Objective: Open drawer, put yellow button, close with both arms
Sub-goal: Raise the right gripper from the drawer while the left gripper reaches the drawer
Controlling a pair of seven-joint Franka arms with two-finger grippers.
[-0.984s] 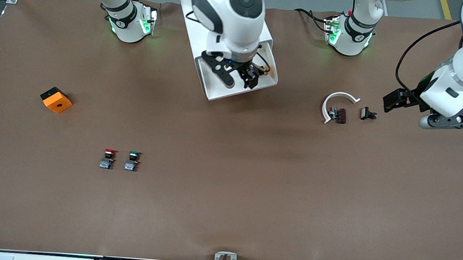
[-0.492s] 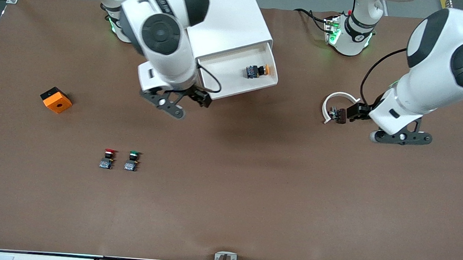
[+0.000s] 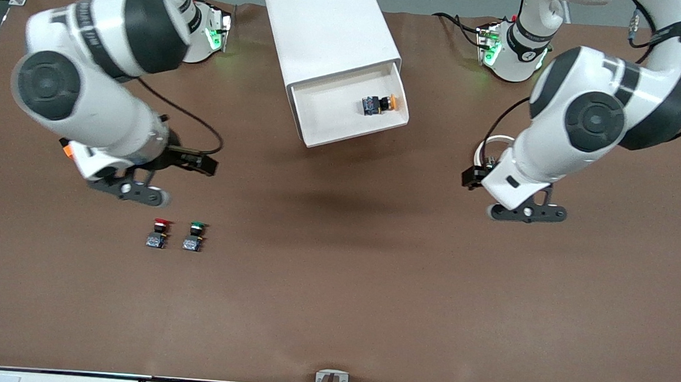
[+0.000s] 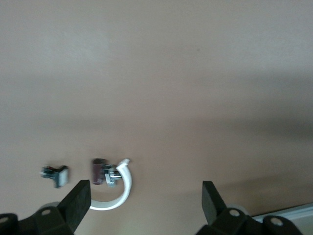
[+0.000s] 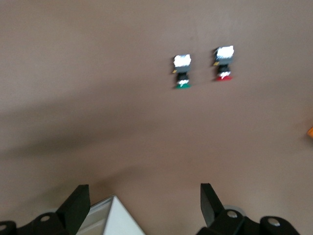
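From the front view I saw the drawer (image 3: 350,115) pulled out of the white cabinet (image 3: 328,28), with the yellow button (image 3: 379,104) lying on its side inside it, toward the left arm's end of the tray. Neither wrist view showed the button.

The left wrist view gave me what the front view half hid under the left arm: a white curved clip (image 4: 119,190) on the tabletop (image 4: 156,73) with a small dark part (image 4: 99,172) touching it, and a small grey part (image 4: 55,175) lying near them. In the front view only a sliver of that clip (image 3: 487,146) showed past the arm.

The right wrist view showed the green-capped button (image 5: 182,72) and the red-capped button (image 5: 224,63) side by side, plus a white corner at the frame edge. The front view placed those 2 buttons nearer the camera than the right pincer (image 3: 195,164), and showed the orange block (image 3: 68,149) almost wholly covered by the right arm.

The right pincer (image 5: 142,205) hung over bare tabletop with its 2 fingers spread wide and nothing between them. The left pincer (image 4: 145,203) hung over the tabletop near the clip, likewise wide apart and holding nothing.
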